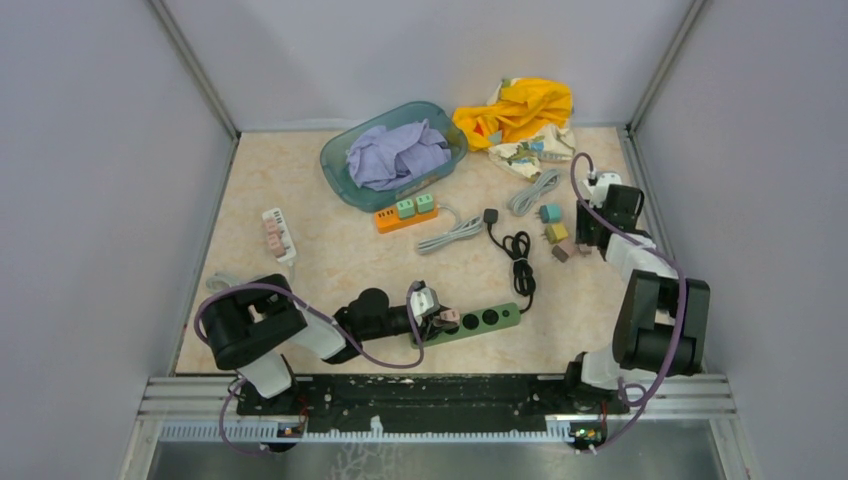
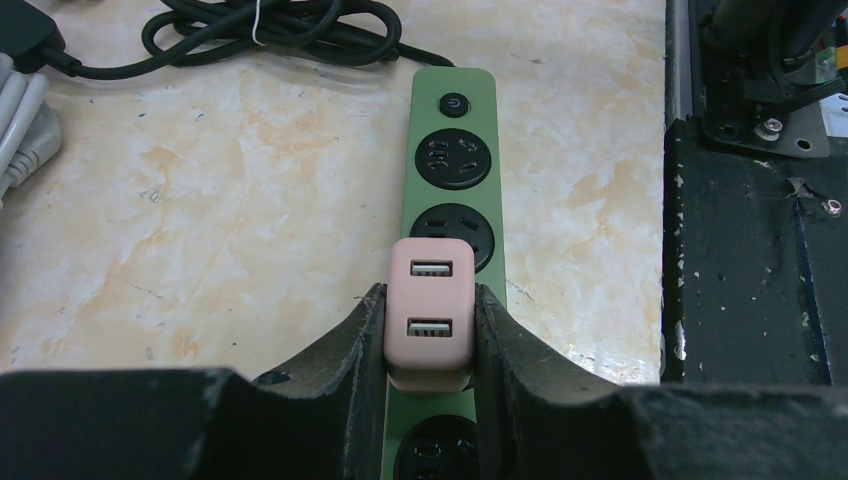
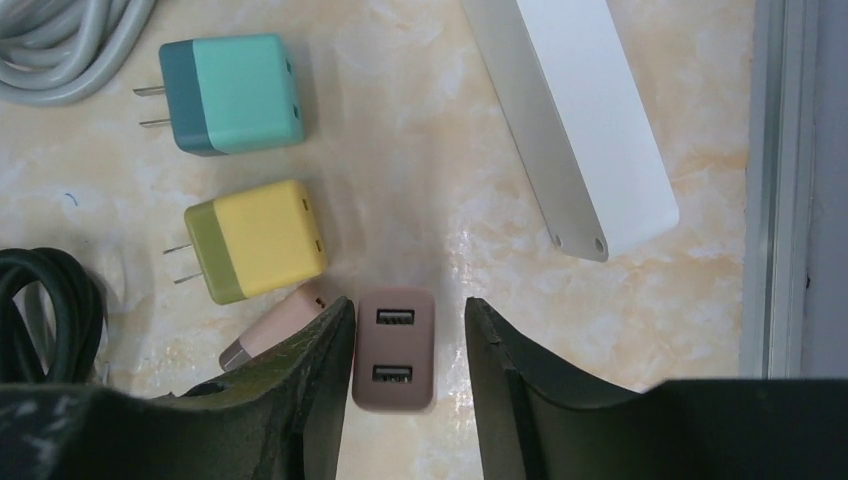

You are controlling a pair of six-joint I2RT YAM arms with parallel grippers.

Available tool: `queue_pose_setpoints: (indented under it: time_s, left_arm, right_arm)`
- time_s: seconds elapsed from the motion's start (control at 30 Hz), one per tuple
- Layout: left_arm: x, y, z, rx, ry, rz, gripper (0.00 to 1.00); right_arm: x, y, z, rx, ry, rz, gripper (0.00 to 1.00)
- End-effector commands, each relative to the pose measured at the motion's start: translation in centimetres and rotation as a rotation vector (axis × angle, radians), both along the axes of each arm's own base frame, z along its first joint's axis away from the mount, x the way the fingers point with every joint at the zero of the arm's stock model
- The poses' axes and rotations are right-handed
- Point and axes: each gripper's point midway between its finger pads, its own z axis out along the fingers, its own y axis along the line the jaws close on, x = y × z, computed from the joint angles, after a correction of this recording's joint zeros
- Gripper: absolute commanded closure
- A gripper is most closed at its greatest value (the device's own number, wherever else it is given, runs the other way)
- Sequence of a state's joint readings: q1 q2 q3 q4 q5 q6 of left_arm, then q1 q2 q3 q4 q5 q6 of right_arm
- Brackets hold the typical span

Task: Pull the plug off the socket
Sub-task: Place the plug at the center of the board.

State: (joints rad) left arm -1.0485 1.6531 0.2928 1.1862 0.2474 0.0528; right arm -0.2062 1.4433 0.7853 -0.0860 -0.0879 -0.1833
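Your left pincer [image 2: 430, 335] is clamped on the pink plug [image 2: 428, 270], one finger pressed against each of its sides, with its two USB ports facing the wrist camera. The plug sits on the green power strip [image 2: 455, 130], over the third socket from the switch end, near the front edge of the desk [image 2: 200, 200]. From these views you cannot tell whether its prongs are fully seated or partly lifted. The strip's black cord [image 2: 270, 25] lies coiled beyond the switch end.

Your right pincer [image 3: 410, 310] is at the far right of the desk, slightly open and gripping nothing. A brown plug [image 3: 393, 352] lies on the desk between its fingers, close against the left finger with a clear gap to the right one. A yellow plug [image 3: 258, 240] and a teal plug [image 3: 235, 92] lie just beside it, and a white block [image 3: 575, 120] lies to the other side.
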Motion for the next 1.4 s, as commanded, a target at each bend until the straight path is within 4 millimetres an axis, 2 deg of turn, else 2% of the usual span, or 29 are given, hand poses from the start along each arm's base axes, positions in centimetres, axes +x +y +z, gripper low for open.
queue_pose_setpoints:
  time_s: [0.0, 0.17, 0.3, 0.4, 0.53, 0.63, 0.8, 1.0, 1.17, 1.3, 1.37]
  left_arm:
    - [-1.1, 2.6, -4.5, 0.152, 0.095, 0.026, 1.0]
    - [-1.0, 2.7, -4.4, 0.151, 0.094, 0.03, 1.0]
    - [-1.1, 2.5, -4.3, 0.146, 0.097, 0.027, 0.99]
    - [-1.0, 2.4, -4.2, 0.144, 0.098, 0.025, 0.99]
    - [-0.9, 2.2, -4.1, 0.139, 0.099, 0.027, 0.98]
    - [-0.9, 2.0, -4.0, 0.133, 0.105, 0.025, 0.94]
    - [-0.8, 1.6, -3.9, 0.127, 0.115, 0.025, 0.67]
    - [-0.5, 1.2, -2.8, 0.097, 0.113, 0.036, 0.33]
    - [-0.2, 1.4, -0.8, 0.063, 0.084, 0.049, 0.19]
    - [-0.2, 1.7, 1.1, 0.032, 0.052, 0.054, 0.12]
    - [-0.2, 2.0, 1.9, 0.019, 0.042, 0.061, 0.04]
  right_arm:
    - [1.8, -1.2, 1.7, -0.032, -0.069, -0.032, 0.53]
    - [1.9, -1.0, 2.0, -0.021, -0.074, -0.025, 0.5]
    - [2.0, 0.2, 3.9, 0.011, -0.131, 0.029, 0.5]
    - [1.8, 2.5, 5.6, 0.05, -0.178, 0.161, 0.5]
    - [0.0, 6.9, 7.4, 0.115, -0.214, 0.452, 0.5]
    - [-1.3, 9.5, 8.8, 0.169, -0.256, 0.605, 0.51]
    - [-3.1, 12.2, 10.9, 0.238, -0.32, 0.76, 0.51]
    - [-4.6, 13.9, 12.2, 0.289, -0.358, 0.862, 0.51]
    - [-5.6, 15.2, 13.1, 0.314, -0.387, 0.937, 0.52]
    - [-6.9, 17.1, 13.5, 0.32, -0.406, 1.039, 0.52]
    - [-7.6, 18.1, 13.5, 0.325, -0.41, 1.091, 0.52]
